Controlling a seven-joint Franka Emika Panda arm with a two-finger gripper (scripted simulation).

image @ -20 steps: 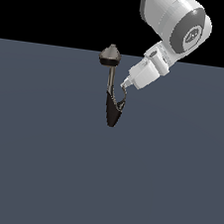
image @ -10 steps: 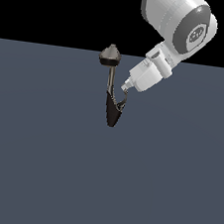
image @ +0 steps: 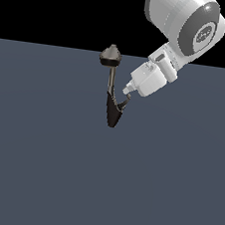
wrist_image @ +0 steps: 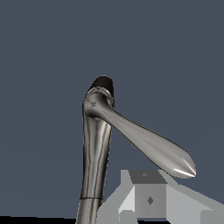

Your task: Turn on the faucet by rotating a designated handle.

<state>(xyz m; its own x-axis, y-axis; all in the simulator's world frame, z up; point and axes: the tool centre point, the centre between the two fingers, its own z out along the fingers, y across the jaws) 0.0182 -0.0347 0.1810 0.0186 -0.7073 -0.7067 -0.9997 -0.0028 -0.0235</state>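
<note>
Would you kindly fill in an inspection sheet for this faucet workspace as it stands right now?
Surface: plain blue-grey ground, uniform, nothing lying on it apart from the fixture.
Job's things: faucet with grey cone cap on top, thin stem, black body tapering downward. The handle branches off the body toward the exterior view's right; in the wrist view it shows as a silvery lever.
Clutter: nothing seen.
Grippers: gripper tip sits right by the handle's end; contact and jaw state cannot be told.
Cables: nothing seen.
Surroundings: black backdrop above the ground; white arm enters from the exterior view's upper right.
</note>
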